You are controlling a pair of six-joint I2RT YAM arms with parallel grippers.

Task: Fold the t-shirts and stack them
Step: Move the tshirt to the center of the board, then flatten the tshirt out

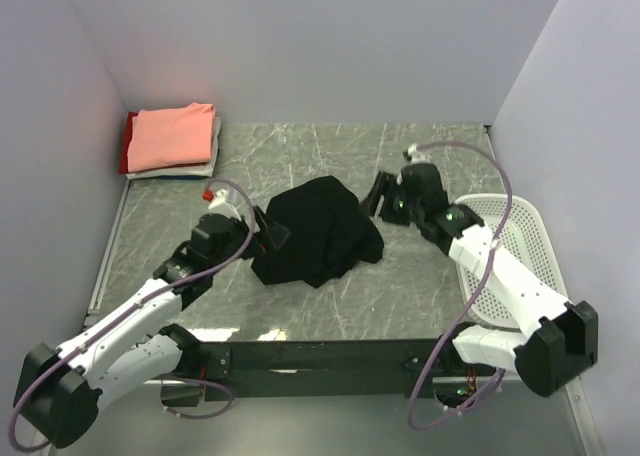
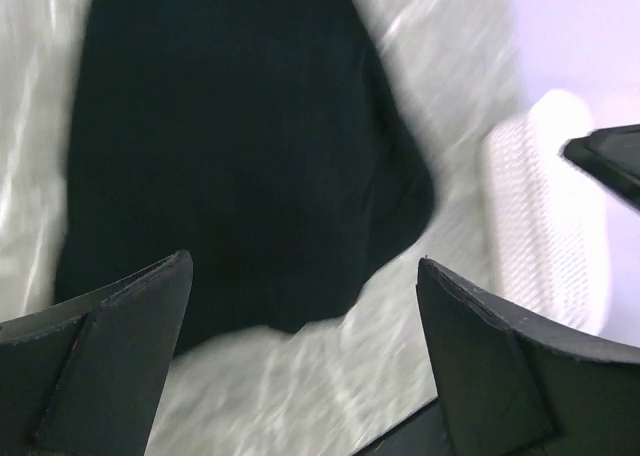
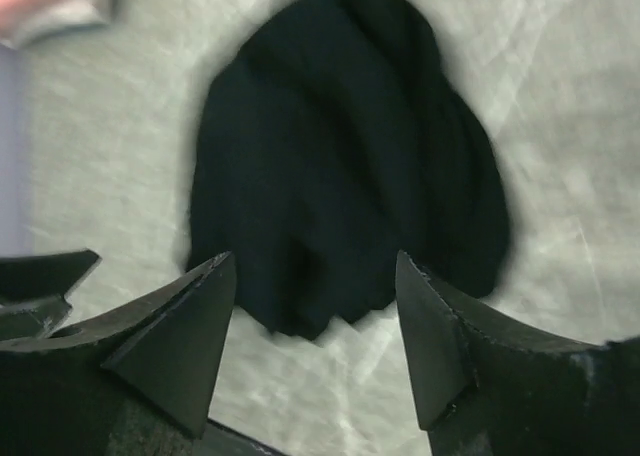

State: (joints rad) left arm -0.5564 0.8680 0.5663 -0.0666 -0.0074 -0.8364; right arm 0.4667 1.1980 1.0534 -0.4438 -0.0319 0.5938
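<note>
One crumpled black t-shirt (image 1: 318, 231) on marble table (image 1: 400, 286), left gripper (image 1: 273, 232) and right gripper (image 1: 376, 195) spread, empty

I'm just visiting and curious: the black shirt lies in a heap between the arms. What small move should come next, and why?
Probably the left gripper should dip and pinch an edge of the black t-shirt to start spreading it: it lies crumpled, and both this and the right gripper stand open and empty beside it.

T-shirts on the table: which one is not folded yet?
The black t-shirt, lying crumpled in a heap in the middle. The salmon-pink t-shirt and those under it lie folded and stacked in the far left corner.
</note>
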